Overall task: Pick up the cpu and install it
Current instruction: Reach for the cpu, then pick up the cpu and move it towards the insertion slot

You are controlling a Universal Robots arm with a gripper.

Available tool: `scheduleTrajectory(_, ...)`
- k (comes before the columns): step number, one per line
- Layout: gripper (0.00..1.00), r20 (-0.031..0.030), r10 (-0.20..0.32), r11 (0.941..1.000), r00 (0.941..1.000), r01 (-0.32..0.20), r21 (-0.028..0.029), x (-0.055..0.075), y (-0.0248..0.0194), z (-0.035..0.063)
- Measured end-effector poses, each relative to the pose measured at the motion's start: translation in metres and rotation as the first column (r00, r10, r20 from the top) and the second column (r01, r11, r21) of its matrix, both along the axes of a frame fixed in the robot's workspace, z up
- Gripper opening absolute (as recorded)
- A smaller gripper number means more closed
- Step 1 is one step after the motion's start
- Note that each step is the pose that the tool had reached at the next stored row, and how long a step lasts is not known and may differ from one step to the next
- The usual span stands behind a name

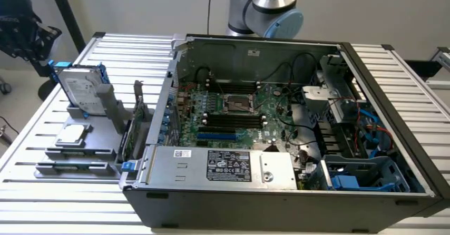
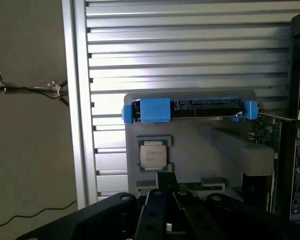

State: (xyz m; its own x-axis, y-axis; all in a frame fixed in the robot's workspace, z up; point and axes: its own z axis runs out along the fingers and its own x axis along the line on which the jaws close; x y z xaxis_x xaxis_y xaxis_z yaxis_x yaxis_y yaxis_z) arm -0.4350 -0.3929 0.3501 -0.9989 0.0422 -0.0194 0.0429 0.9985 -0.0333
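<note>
Exterior view, left to right: the cpu (image 1: 72, 135) lies flat on a grey holder (image 1: 77, 153) toward the table's (image 1: 28, 135) edge, bare slats around, the hard drive (image 1: 81, 90) upright beyond, the open case (image 1: 281, 198) beside. Wrist view: my gripper (image 2: 166, 181) hangs above, jaws shut and empty, clear of the cpu (image 2: 153, 155).

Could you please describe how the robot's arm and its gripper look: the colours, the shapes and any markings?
The arm is built of round silver-grey tube sections, with light blue covers at the joint. The gripper is matte black and angular, with narrow black jaws and a few round screw heads on its body. I cannot make out any markings on either.
</note>
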Motion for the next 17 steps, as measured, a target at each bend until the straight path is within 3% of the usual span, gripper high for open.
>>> scheduleTrajectory(7, 0.12, 0.0000, 0.000, 1.0000, 1.0000, 0.000, 0.0000, 0.0000, 0.0000, 0.0000)
scheduleTrajectory(10, 0.24, 0.0000, 0.000, 1.0000, 1.0000, 0.000, 0.0000, 0.0000, 0.0000, 0.0000)
scheduleTrajectory(11, 0.24, 0.0000, 0.000, 1.0000, 1.0000, 0.000, 0.0000, 0.0000, 0.0000, 0.0000)
scheduleTrajectory(15, 0.47, -0.0001, 0.000, 1.0000, 1.0000, 0.000, -0.0001, -0.0018, 0.0004, -0.0002)
scheduleTrajectory(17, 0.53, 0.0000, 0.000, 1.0000, 1.0000, 0.000, 0.0000, -0.0038, 0.0004, -0.0014)
